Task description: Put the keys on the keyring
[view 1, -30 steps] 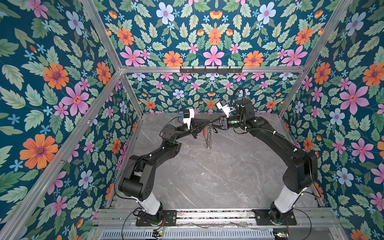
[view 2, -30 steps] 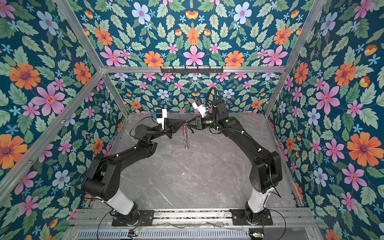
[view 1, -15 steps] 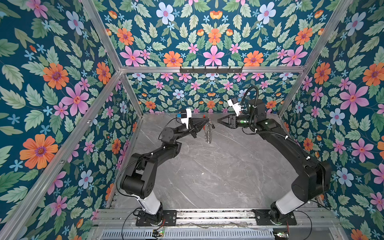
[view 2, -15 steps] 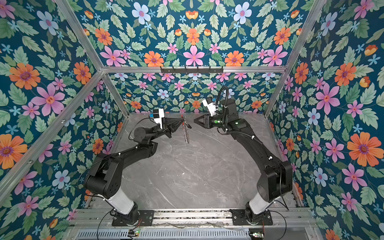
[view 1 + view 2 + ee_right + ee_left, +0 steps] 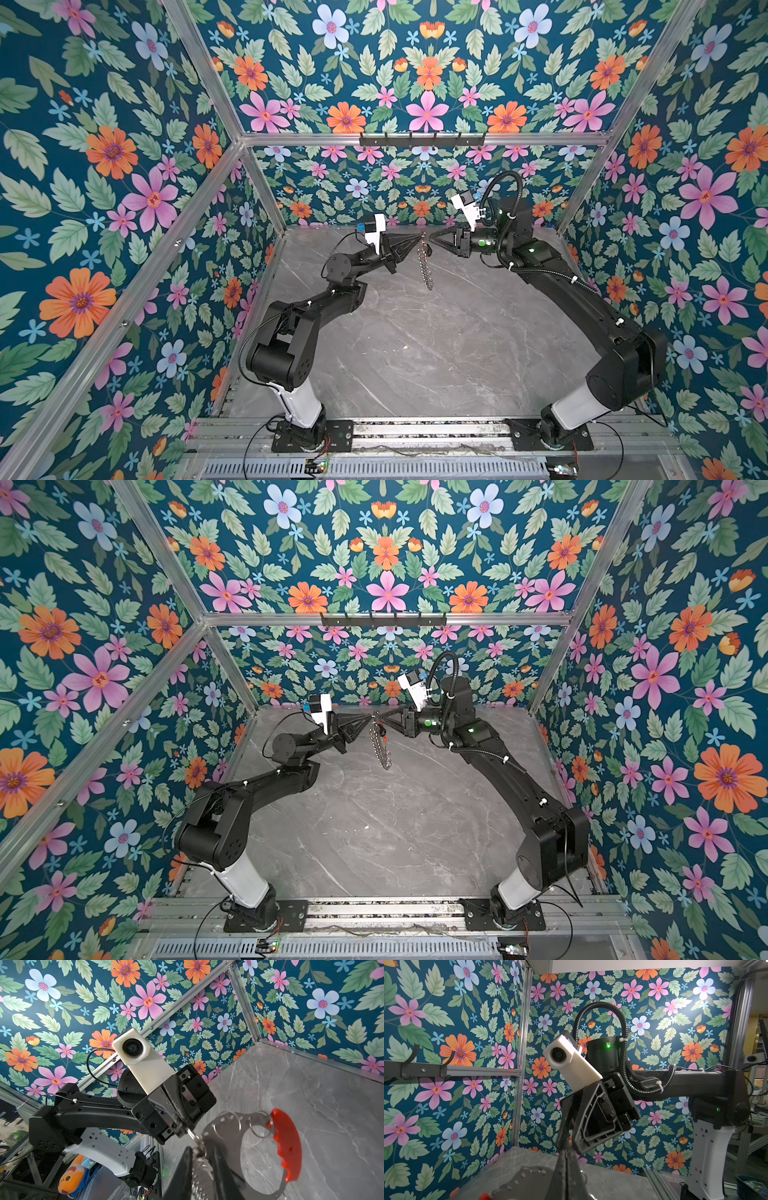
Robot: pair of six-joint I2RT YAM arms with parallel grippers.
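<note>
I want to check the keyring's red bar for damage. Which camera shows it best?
The right wrist view: the red bar shows close and sharp along the keyring hoop. The left wrist view clips the red bar at its edge. In both top views the keyring hangs edge-on and tiny.

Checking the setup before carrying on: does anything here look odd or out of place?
The keyring is off the table, dangling in mid-air from one small loop pinched by the left gripper. Nothing looks spilled or damaged.
</note>
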